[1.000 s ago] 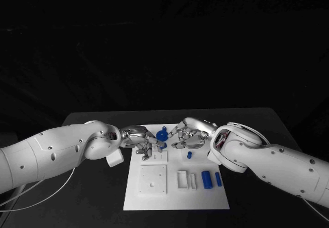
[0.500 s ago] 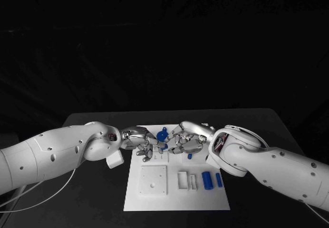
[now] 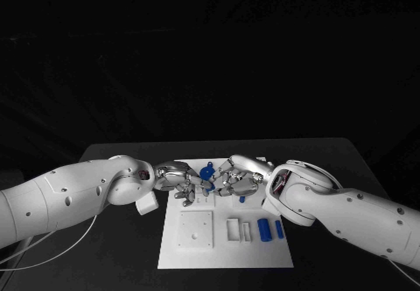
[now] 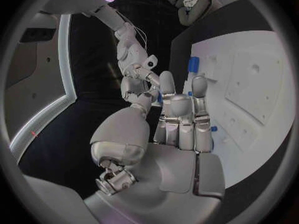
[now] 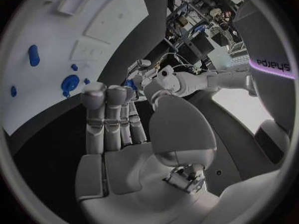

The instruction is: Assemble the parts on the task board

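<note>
The left hand (image 3: 181,180) and the right hand (image 3: 238,177) hovered close together over the far part of the white task board (image 3: 224,254), nearly meeting above it. A round blue part (image 3: 206,173) lay on the board, well below both hands; whether either hand actually pinched anything could not be told from the head view. In the left wrist view the left hand's fingers (image 4: 181,119) lay straight and side by side with nothing in the palm. In the right wrist view the right hand's fingers (image 5: 109,115) were likewise extended, palm bare. Nearer the robot, two upright-lying blue cylinders (image 3: 264,230) rested on the board beside white blocks (image 3: 235,229), and a square white plate (image 3: 196,229) lay to their left. The board lay on the black desk (image 3: 122,254)
</note>
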Controlling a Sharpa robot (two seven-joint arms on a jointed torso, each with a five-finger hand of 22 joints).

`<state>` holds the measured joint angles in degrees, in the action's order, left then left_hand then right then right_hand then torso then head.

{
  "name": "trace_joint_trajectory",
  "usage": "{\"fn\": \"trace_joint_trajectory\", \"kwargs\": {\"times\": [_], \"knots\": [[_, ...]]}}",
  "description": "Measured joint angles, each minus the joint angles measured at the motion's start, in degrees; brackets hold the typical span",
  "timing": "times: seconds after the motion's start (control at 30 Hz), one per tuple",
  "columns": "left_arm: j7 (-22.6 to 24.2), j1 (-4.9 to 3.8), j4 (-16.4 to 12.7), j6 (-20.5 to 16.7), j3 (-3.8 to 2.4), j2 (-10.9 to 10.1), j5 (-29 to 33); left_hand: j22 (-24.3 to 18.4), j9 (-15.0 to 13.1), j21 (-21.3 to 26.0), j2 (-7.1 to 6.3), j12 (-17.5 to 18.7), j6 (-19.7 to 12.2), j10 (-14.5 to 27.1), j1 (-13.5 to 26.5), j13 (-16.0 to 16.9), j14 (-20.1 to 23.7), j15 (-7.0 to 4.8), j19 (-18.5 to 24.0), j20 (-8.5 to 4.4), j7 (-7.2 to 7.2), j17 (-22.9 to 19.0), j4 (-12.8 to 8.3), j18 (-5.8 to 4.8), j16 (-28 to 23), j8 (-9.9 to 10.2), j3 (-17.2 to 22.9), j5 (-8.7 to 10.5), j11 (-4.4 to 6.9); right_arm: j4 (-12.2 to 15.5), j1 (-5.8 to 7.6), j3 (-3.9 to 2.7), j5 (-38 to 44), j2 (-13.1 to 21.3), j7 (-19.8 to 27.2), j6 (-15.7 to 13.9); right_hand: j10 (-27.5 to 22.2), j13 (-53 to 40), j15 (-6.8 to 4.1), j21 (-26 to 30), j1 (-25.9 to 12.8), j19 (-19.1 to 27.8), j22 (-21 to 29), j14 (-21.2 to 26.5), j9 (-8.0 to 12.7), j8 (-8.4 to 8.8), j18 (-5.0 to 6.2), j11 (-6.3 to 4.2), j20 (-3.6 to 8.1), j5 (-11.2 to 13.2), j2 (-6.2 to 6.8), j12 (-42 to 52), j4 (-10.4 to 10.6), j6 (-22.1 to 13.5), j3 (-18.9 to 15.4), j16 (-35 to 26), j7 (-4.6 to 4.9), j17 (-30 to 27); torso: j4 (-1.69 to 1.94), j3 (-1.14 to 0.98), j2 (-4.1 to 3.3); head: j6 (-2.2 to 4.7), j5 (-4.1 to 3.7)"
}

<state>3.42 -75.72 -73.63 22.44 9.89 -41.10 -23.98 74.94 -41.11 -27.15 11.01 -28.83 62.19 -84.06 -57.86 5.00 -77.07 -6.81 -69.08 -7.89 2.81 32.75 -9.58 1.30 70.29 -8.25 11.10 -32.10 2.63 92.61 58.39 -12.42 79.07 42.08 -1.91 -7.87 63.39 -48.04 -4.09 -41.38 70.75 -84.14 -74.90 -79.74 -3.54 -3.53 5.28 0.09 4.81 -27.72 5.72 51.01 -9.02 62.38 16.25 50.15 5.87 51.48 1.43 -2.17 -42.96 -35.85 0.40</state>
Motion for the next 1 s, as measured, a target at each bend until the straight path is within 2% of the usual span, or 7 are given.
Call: {"fn": "trace_joint_trajectory", "kwargs": {"times": [0.07, 0.2, 0.3, 0.4, 0.77, 1.0], "knots": [[0.03, 0.01, -0.02, 0.05, 0.01, 0.00, 0.00, 0.00, 0.00, 0.00, -0.02, 0.00, 0.00, 0.00, 0.00, 0.00, 0.00, 0.00, 0.00, 0.00, 0.00, 0.00, -0.01, 0.00, 0.00, 0.00, 0.01, 0.00, 0.00, 0.00, 0.00, 0.00, -0.03, 0.00, 0.00, 0.00, -0.01, -0.16, 0.00, -0.04, 0.25, 0.00, 0.00, 0.00, 0.00, 0.11, 0.01, 0.00, 0.00, 1.57, -0.68, 0.00, -0.12, 1.05, 0.55, 0.00, -0.22, 0.10, 0.00, 0.00, 0.00, 0.00, 0.00], [0.10, 0.07, -0.14, 0.31, 0.05, 0.00, 0.00, -0.01, 0.00, 0.00, -0.17, 0.00, 0.13, -0.01, 0.13, 0.00, 0.00, 0.01, 0.00, 0.00, 0.05, 0.00, -0.02, 0.00, 0.00, 0.00, 0.01, 0.01, -0.01, -0.15, 0.01, -0.02, -0.05, -0.06, -0.13, -0.09, -0.32, -0.40, -0.09, -0.29, 0.89, 0.19, 0.00, -0.09, -0.10, 0.28, 0.00, -0.74, 0.22, 6.75, -1.53, 0.00, -0.58, 4.39, 2.44, 0.00, -1.10, 0.17, 0.00, 0.03, 0.00, 0.00, 0.01], [0.14, 0.08, -0.14, 0.45, 0.05, 0.00, 0.03, -0.01, -0.03, 0.00, -0.17, 0.00, 0.14, -0.01, 0.14, 0.00, 0.00, 0.02, 0.00, 0.00, 0.05, 0.00, -0.02, 0.00, 0.00, 0.00, 0.02, 0.12, -0.01, -0.24, 0.02, 0.05, -0.03, -0.15, -0.31, -0.28, -0.12, -0.48, -0.20, -0.59, 0.89, 0.00, 0.00, -0.21, -0.25, 0.10, 0.00, -0.94, 0.41, 8.22, -1.52, 0.00, -0.67, 5.46, 2.94, 0.00, -1.50, 0.20, 0.01, 0.03, 0.00, 0.02, 0.01], [0.14, 0.08, -0.11, 0.51, 0.08, -0.02, 0.07, -0.01, -0.17, 0.00, -0.32, 0.00, 0.15, -0.04, 0.29, -0.01, -0.01, 0.03, 0.00, 0.00, 0.05, 0.00, -0.11, 0.00, 0.00, -0.02, 0.11, 0.22, -0.04, -0.32, 0.03, 0.16, 0.09, -0.29, -0.55, -0.58, -0.04, -0.53, -0.20, -0.65, 0.90, 0.21, -0.02, -0.21, -0.32, 0.10, 0.00, -1.07, 0.61, 8.66, -1.51, 0.00, -0.62, 6.15, 2.99, 0.00, -1.85, 0.23, 0.01, 0.03, 0.01, 0.06, 0.01], [-0.01, 0.13, 0.21, 0.45, 0.15, -0.02, 0.16, -0.02, -0.13, 0.00, -0.57, 0.00, 0.30, -0.11, 0.53, -0.01, 0.00, 0.21, 0.00, 0.00, 0.11, 0.01, -0.46, 0.00, 0.00, 0.33, 0.44, 0.43, -0.11, -0.54, 0.05, 0.94, 0.93, -0.91, -1.79, -2.14, 0.00, -0.88, -0.40, -0.90, 0.91, 0.21, -0.04, -0.40, -0.41, 0.09, 0.01, -1.22, 0.61, 9.31, -1.50, 0.00, -0.54, 6.87, 0.83, 0.00, -1.97, 0.32, 0.01, 0.00, 0.02, 0.17, 0.05], [-0.16, 0.13, 0.25, 0.32, 0.15, 0.09, 0.28, -0.02, -0.15, 0.00, -0.56, 0.21, 0.46, 0.00, 0.52, -0.02, 0.00, 0.22, 0.00, 0.00, 0.13, 0.01, -0.53, 0.00, 0.00, 0.32, 0.46, 0.48, 0.00, -0.65, 0.04, 1.17, 1.31, -1.26, -2.37, -2.84, 0.00, -0.99, -0.40, -0.90, 0.91, 0.21, -0.04, -0.40, -0.39, 0.09, 0.00, -1.22, 0.61, 9.23, -1.49, 0.00, 0.18, 6.87, -0.71, 0.00, -1.97, 0.39, 0.01, -0.03, 0.02, 0.24, 0.04]]}}
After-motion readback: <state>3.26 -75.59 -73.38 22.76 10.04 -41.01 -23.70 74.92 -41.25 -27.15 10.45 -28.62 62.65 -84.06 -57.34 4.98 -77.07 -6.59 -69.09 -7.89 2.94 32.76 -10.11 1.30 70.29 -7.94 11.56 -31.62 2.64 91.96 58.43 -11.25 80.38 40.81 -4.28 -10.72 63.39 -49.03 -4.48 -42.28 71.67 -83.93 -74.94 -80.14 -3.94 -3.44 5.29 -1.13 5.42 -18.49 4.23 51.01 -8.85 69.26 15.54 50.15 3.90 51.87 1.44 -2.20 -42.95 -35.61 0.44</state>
